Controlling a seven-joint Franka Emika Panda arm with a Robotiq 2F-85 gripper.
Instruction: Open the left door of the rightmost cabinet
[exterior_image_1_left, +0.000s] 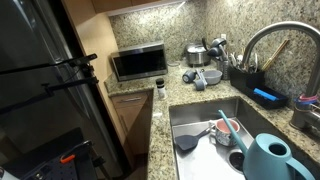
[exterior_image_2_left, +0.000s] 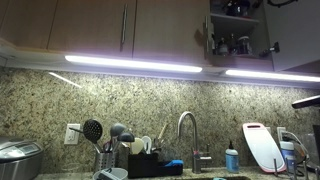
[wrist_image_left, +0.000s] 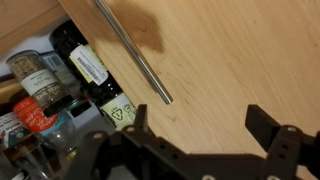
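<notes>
Wrist view, gripper (wrist_image_left: 200, 120) spread before cabinet door (wrist_image_left: 235, 50), bottles (wrist_image_left: 92, 72) beside

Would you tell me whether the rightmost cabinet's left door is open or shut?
Shut: in an exterior view the cabinet shows bottles inside through its open right door, and in the wrist view they stand past the edge of the door.

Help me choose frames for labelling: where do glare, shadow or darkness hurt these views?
In an exterior view the light strips blow out white; in an exterior view the lower left foreground is nearly black; in the wrist view the handle casts a soft shadow on the door, and the gripper is underlit.
</notes>
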